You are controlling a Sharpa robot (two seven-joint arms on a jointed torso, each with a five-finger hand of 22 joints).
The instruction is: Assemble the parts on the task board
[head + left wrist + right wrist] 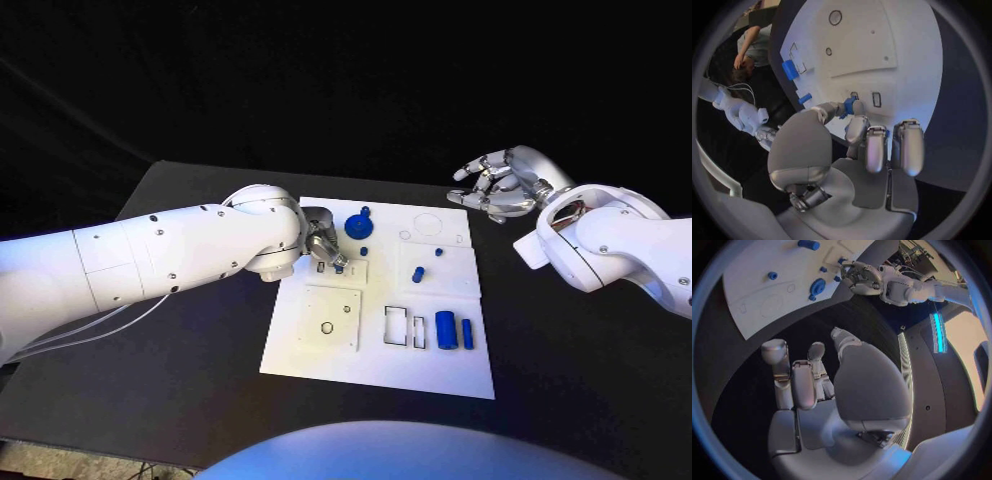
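The white task board lies in the middle of the black table. My left hand hovers over its back left part. In the left wrist view, the left hand pinches a small blue part between thumb and a finger, just short of two small rectangular slots. A blue round disc sits right beside that hand. Small blue pegs lie mid-board, and a blue cylinder with a thin blue bar lies near the right edge. My right hand hangs off the board's back right corner, fingers apart, holding nothing.
Bare black table surrounds the board. Several empty cut-outs, such as a frame-shaped one and a round one, mark the board's front half. The right wrist view shows the board, the blue disc and my left hand beyond it.
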